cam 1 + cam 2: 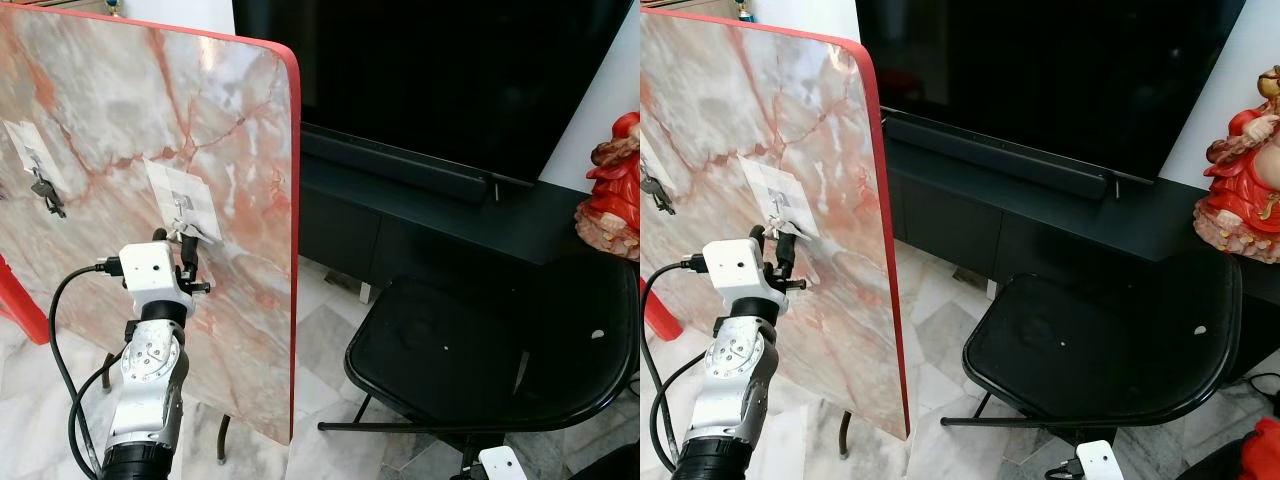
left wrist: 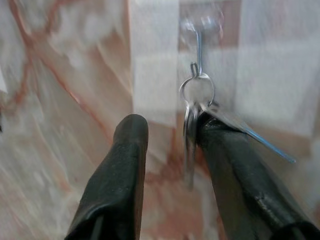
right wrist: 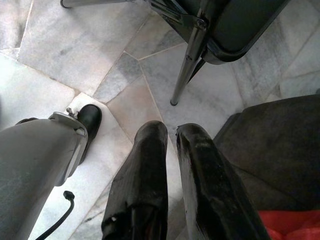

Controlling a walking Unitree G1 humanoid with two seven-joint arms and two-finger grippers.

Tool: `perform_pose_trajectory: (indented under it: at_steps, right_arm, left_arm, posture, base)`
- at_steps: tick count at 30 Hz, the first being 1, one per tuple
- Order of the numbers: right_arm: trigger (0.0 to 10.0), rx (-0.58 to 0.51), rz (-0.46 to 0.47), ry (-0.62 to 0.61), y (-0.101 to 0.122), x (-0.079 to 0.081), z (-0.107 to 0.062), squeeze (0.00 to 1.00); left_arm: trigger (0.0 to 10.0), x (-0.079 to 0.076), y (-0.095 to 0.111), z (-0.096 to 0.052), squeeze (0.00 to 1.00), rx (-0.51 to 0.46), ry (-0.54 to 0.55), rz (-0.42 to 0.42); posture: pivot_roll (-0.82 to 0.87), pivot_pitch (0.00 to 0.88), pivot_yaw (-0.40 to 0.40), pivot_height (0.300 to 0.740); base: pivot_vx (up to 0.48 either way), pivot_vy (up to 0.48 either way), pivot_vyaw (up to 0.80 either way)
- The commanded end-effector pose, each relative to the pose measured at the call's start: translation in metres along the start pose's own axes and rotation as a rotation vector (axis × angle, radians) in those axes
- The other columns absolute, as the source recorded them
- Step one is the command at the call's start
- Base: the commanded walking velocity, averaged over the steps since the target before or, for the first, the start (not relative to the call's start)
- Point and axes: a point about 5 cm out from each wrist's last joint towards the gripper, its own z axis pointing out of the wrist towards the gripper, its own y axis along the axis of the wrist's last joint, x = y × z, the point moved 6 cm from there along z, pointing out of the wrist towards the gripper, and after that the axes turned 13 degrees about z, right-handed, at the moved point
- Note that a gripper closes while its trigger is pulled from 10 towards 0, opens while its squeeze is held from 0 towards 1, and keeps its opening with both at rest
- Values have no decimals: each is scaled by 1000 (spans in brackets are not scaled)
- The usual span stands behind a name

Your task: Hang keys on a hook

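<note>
A bunch of keys (image 2: 191, 127) hangs by its ring (image 2: 196, 90) from a small metal hook (image 2: 199, 35) on a white pad (image 1: 181, 196) stuck to the upright marble board (image 1: 110, 100). My left gripper (image 2: 167, 127) is raised to the hook and stands open. The keys lie against one of its fingers (image 2: 225, 160), and the other finger is well apart from them. From the head, the left gripper (image 1: 186, 250) sits just under the pad. My right gripper (image 3: 171, 131) hangs low over the floor, shut and holding nothing.
A second white pad with dark keys (image 1: 45, 190) is further left on the board. A black folding chair (image 1: 480, 350) stands to the right, before a low black TV unit (image 1: 400, 215) with a soundbar (image 1: 400, 160) and a red figurine (image 1: 612, 190). The floor is marble tile.
</note>
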Motion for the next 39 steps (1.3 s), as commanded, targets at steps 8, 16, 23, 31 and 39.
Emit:
perform_pose_trajectory:
  at_steps: [8,16,23,31,39]
  right_arm:
    - [10000,2,-4,-8,2,-4,0,0]
    - [10000,2,-3,-7,2,-4,0,0]
    - [10000,2,2,-8,2,-4,0,0]
    - [10000,3,9,-8,1,-4,0,0]
    - [10000,5,6,-11,2,-4,0,0]
  left_arm:
    - [10000,-16,-21,-15,1000,67,-81,-23]
    - [10000,-4,-75,-41,0,239,-70,21]
    - [10000,9,-140,-81,0,486,-73,31]
    - [10000,16,-207,-149,0,814,-97,68]
    - [10000,3,-237,-210,0,1044,-196,112]
  posture:
    - [56,0,-70,740]
    - [61,0,-72,740]
    - [55,0,-67,740]
    - [51,0,-65,740]
    - [48,0,-66,740]
  base:
    - [0,0,0]
    - [0,0,0]
    - [0,0,0]
    - [0,0,0]
    - [0,0,0]
